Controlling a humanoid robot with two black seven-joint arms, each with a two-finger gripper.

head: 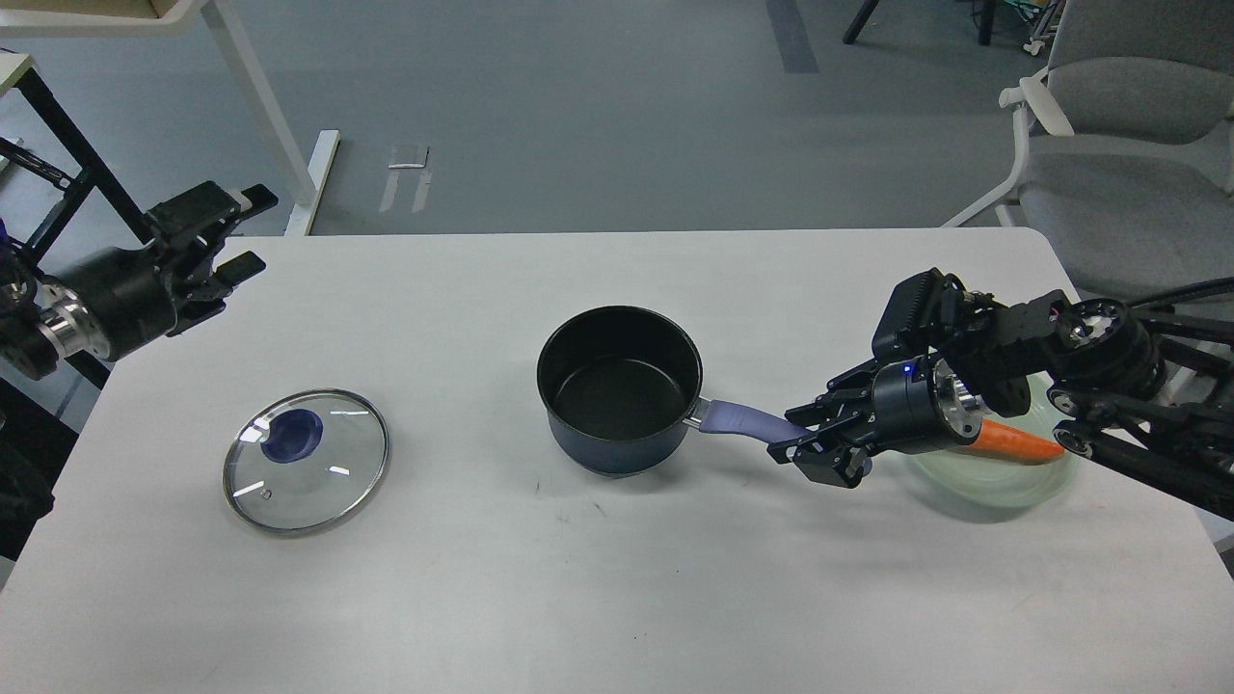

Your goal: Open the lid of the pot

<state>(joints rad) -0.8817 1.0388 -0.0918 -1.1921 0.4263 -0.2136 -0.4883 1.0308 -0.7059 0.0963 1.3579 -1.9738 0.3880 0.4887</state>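
The lid (306, 460) lies flat on the worktop (617, 578), well left of the pot (619, 388), which stands uncovered: the opening looks done. The right claw (808, 445) is clamped on the pot's handle (747, 421); the left claw (234, 236), fingers apart, hangs empty.

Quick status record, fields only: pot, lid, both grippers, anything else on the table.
pot: pot uncovered, upright mid-table, black inside looks empty, handle pointing right
lid: lid flat on the table left of the pot, apart from it
right gripper: right gripper closed around the end of the pot handle
left gripper: left gripper open, empty, raised at the far-left table edge
other: green plate with a carrot, partly hidden behind the right arm
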